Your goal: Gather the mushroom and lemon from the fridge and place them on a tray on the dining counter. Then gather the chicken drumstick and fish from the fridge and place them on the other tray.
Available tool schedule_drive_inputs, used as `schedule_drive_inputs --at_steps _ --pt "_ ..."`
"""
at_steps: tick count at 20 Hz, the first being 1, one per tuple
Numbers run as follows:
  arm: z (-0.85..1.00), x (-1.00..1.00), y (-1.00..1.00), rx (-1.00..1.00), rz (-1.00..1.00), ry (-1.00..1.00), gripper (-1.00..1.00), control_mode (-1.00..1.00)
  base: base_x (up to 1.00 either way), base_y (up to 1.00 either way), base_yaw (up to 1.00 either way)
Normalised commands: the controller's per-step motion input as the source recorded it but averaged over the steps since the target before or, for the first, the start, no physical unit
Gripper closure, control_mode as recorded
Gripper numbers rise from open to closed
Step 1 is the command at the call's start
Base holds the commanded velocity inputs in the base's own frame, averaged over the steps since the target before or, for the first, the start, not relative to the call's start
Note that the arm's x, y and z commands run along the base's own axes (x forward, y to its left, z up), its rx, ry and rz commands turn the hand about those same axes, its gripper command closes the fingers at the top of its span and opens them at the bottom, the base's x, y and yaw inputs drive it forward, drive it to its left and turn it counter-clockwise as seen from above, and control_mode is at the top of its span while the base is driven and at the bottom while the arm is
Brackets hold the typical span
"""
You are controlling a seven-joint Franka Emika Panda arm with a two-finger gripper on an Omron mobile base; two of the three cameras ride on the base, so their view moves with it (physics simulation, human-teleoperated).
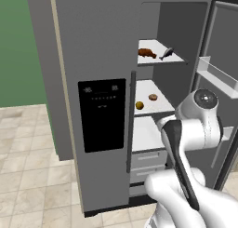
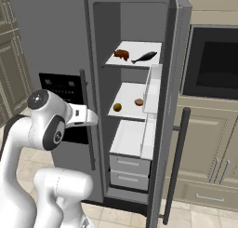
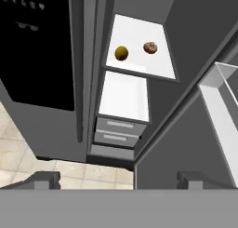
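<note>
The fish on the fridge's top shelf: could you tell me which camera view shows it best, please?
The right base view: the fish lies there in full side profile, dark against the white top shelf, beside the chicken drumstick. The left base view shows the fish smaller and foreshortened. The hand view looks lower, at the shelf with the lemon and mushroom.

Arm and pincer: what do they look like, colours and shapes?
The arm is glossy white with rounded, bulbous links and dark grey joint bands; a round grey cap sits on one joint, and a dark strip runs along a link in the left base view. No cables are visible, but there is a small round marking on the joint cap. The pincer has two small, blocky grey fingertips.
</note>
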Motion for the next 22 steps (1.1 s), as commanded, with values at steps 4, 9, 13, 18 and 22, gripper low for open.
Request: schedule_drive_inputs --at_steps 4,9,13,18,22 --pt "-0.01 -0.01 0.0 0.0 0.0 0.01 -1.0 -1.0 0.0 0.0 0.0" --pt "0.0 0.0 0.0 0.0 0.0 0.0 -1.0 1.0 0.04 0.0 -0.01" --pt "0.0 0.0 0.0 0.0 0.0 0.0 -1.0 1.0 0.41 0.09 -0.14" --pt "0.0 0.0 0.0 0.0 0.0 0.0 -1.0 1.0 0.44 0.25 -0.21" --pt "0.0 0.0 0.0 0.0 0.0 0.0 -1.0 1.0 0.41 0.04 -0.17"
